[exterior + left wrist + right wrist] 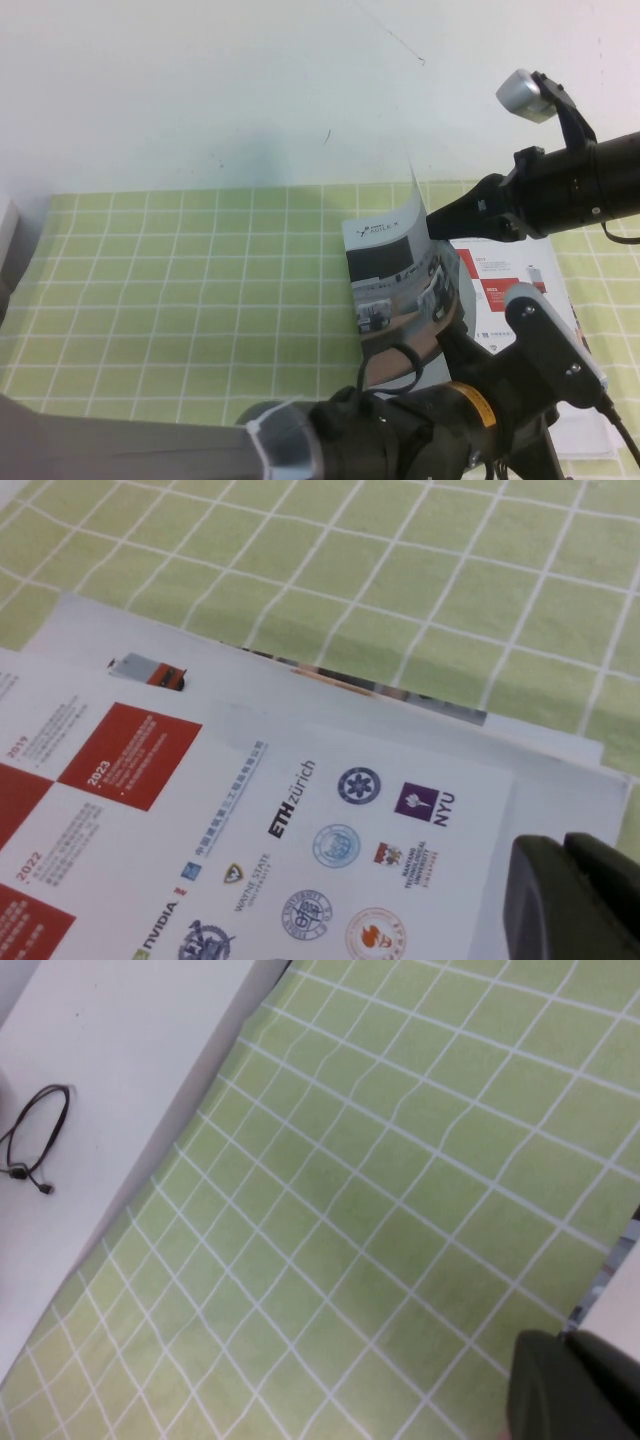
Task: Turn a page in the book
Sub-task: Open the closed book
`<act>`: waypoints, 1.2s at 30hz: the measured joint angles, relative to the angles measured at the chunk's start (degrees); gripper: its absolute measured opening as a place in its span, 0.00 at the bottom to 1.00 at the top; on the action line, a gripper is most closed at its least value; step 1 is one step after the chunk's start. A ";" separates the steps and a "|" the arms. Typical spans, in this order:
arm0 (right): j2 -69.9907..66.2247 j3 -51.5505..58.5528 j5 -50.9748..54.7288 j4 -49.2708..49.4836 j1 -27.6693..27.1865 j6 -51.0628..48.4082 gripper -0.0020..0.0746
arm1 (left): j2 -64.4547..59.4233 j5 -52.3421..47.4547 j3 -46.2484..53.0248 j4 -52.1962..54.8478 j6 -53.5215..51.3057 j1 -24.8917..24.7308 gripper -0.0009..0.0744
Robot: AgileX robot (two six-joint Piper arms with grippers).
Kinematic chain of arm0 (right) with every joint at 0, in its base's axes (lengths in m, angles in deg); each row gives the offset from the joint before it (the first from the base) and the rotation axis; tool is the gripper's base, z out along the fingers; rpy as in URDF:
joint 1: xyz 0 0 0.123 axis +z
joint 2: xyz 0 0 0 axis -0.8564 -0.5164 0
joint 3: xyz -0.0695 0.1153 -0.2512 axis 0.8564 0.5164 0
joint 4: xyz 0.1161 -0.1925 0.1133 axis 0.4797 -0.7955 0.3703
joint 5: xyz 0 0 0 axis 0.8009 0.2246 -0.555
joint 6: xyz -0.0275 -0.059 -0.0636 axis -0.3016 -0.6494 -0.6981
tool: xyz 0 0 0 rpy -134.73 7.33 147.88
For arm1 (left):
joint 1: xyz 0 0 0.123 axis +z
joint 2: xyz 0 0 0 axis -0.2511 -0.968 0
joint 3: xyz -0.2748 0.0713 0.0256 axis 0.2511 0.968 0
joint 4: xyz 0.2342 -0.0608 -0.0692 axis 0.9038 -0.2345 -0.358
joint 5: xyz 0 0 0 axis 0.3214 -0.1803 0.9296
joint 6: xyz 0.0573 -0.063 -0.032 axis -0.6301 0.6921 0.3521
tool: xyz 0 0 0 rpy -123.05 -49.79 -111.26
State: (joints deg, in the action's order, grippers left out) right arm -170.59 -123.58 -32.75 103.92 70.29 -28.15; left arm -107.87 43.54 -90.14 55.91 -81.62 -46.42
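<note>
Both arms sit over the right half of your desk (180, 300), which is covered by a green checked cloth. Your right pincer (432, 214) reaches in from the right and is clamped shut on the upper edge of the page (400, 270), the cover leaf with the classroom-robot photo, which stands lifted and curled above the book (520, 290). The book lies flat on the cloth at the right, its exposed sheet showing red squares and university logos (350, 830). Your left pincer (575, 900) hangs low over the near right part of that open sheet; it is closed. A small black cable loop (35, 1130) lies on the bare white surface beyond the cloth.
</note>
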 joint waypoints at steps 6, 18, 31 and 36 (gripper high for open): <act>0.00 0.00 0.21 0.00 0.00 -1.60 0.02 | -3.03 5.48 0.00 -3.20 -4.76 -0.12 0.01; 0.00 -0.04 -0.12 0.01 0.00 -1.89 0.02 | -3.63 15.88 0.00 -35.81 -39.57 -1.15 0.01; 0.00 -0.13 -0.24 0.97 0.00 -2.23 0.10 | -2.38 18.15 0.00 -41.59 -44.96 -1.15 0.01; 0.00 -0.13 -0.24 1.54 0.00 -2.87 0.38 | -1.44 20.40 0.00 -43.55 -46.81 -1.15 0.01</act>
State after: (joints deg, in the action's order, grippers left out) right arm -170.59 -123.71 -32.99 105.47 70.29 -31.02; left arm -109.31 63.95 -90.14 12.37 -128.43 -47.57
